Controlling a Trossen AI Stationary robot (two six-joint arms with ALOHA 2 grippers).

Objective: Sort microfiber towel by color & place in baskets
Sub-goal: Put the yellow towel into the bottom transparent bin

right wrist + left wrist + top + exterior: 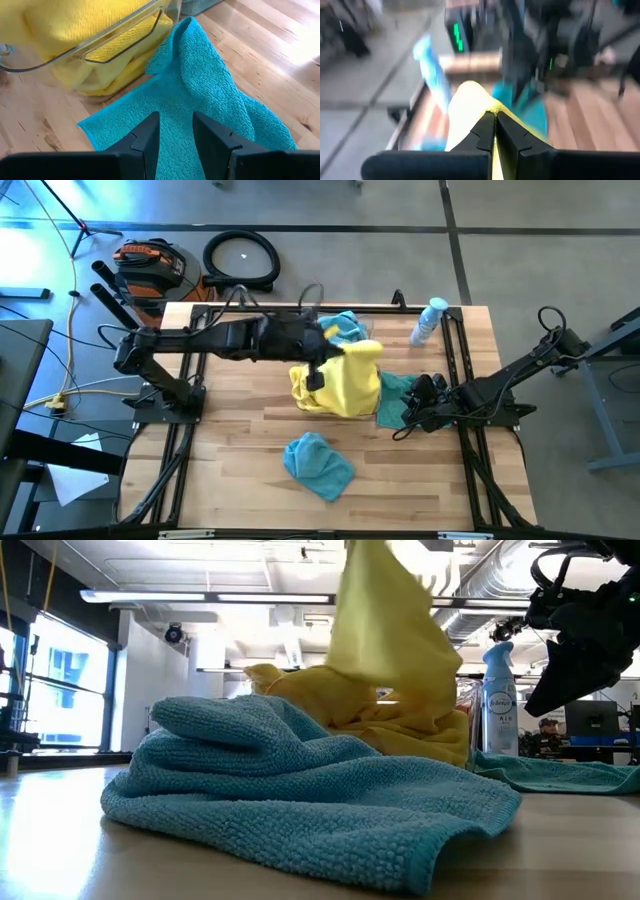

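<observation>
Left arm hauling a yellow cloth over the yellow bin

Yellow cloth (352, 370) hangs pinched in the left gripper (494, 131); bin (87, 52) sits below, so lower well in before letting go. Right gripper (175, 131), spread, hovers over a teal cloth (210, 100) beside the bin.

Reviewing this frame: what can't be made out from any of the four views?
- Second basket: the high view shows only teal cloth behind the left arm; its walls are hidden.
- Contents of the yellow-filled basket: a held yellow towel drapes over it in the high view.
- Left wrist view: motion blur smears everything past the left gripper.
- Low view: the near teal towel blocks the table.
</observation>
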